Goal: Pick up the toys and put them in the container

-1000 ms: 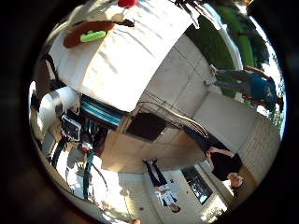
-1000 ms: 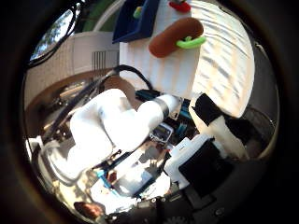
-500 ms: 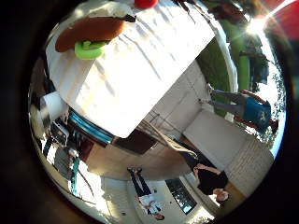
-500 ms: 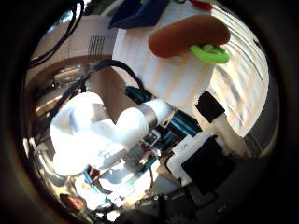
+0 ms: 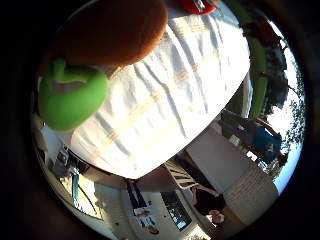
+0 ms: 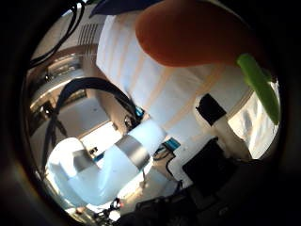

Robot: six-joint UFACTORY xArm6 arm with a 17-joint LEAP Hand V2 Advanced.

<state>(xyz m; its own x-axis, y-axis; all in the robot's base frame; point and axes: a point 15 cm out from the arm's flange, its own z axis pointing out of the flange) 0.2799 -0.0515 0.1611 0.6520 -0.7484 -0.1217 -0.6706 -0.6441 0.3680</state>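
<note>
A brown plush toy (image 5: 115,30) with a green ring (image 5: 70,97) at one end lies on the white striped tablecloth (image 5: 165,110). It fills much of both views, so it is very close under my palm. A red toy (image 5: 200,5) lies farther along the cloth. Beyond the brown toy, the corner of a blue container (image 6: 122,5) shows at the picture's edge. One finger of my right hand (image 6: 221,136), white with a black tip, reaches out straight over the cloth beside the toy, holding nothing.
The cloth's edge (image 5: 115,167) drops off near the green ring. My white arm (image 6: 108,169) rises beside the table. A chair (image 5: 177,175), a brick wall and several people stand beyond the table.
The brown toy and its green ring have grown much larger in both views, so my palm has come down close over them. The toys themselves lie where they were.
</note>
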